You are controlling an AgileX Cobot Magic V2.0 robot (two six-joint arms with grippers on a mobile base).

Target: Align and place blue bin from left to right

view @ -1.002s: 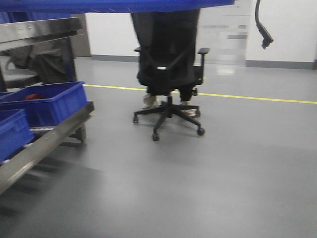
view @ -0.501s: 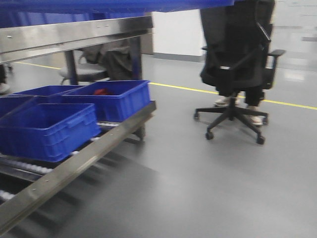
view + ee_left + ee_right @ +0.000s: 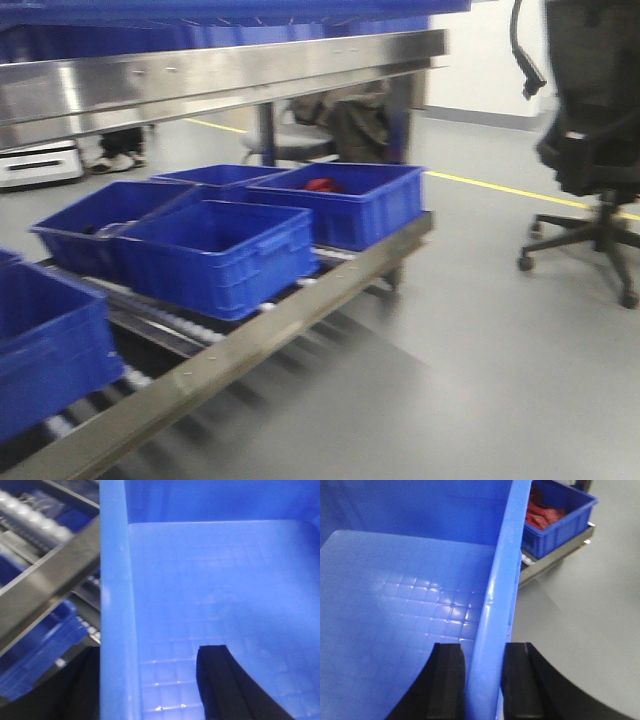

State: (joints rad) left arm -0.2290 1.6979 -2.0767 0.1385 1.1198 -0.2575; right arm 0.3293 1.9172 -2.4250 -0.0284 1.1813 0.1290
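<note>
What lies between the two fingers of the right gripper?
The side wall of the blue bin lies there. In the right wrist view, the right gripper has one black finger inside the wall and one outside, pressed close against it.

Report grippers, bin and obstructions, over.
Right gripper clamped on blue bin wall. Left gripper straddling wall, clamp unclear. Smaller bins on rack below; chair right.

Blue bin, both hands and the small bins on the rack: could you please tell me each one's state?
blue bin: empty, held by one side wall.
left hand: open around one wall.
right hand: shut on the other wall.
end small bin: holds red items.
front small bin: no contents visible.
</note>
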